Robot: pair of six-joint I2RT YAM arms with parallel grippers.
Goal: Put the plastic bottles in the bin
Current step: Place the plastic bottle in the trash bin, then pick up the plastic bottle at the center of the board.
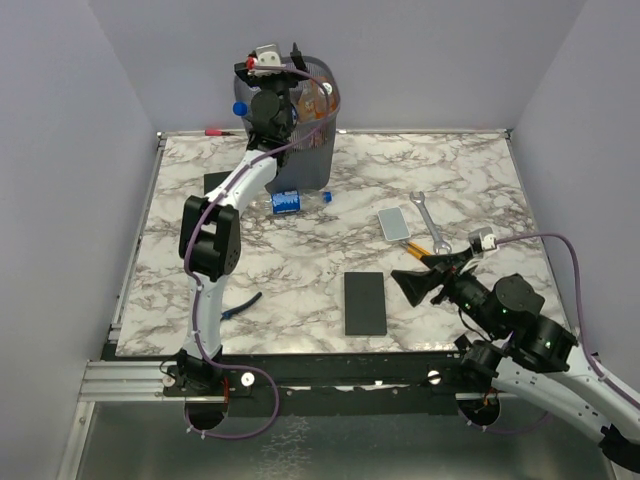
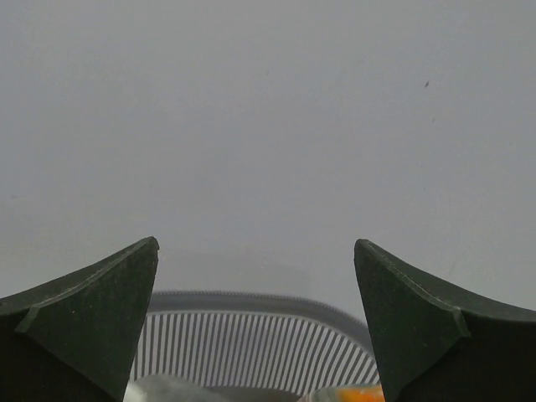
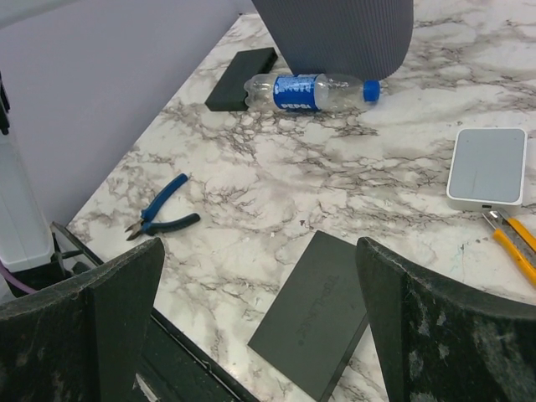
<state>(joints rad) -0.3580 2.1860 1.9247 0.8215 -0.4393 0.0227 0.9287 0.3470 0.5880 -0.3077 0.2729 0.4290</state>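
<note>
The dark mesh bin [image 1: 318, 150] stands at the back middle of the table. Orange bottles [image 1: 320, 100] and a blue cap [image 1: 240, 106] show inside it. My left gripper [image 1: 268, 68] hovers over the bin's mouth, open and empty. Its wrist view shows the gripper [image 2: 255, 244], the far rim of the bin [image 2: 251, 301] and an orange bottle [image 2: 362, 394] below. One clear bottle with a blue label [image 1: 290, 202] lies on the table against the bin's foot, also in the right wrist view [image 3: 310, 90]. My right gripper [image 1: 402, 282] [image 3: 260, 244] is open and empty, high above the table at the front right.
A black slab [image 1: 365, 303] [image 3: 318, 314] lies left of the right gripper; another [image 3: 243, 77] lies left of the bin [image 3: 335, 33]. Blue-handled pliers [image 3: 159, 213] lie front left. A silver box [image 3: 487, 167], wrench [image 1: 425, 212] and yellow-handled tool [image 3: 515, 243] lie at right.
</note>
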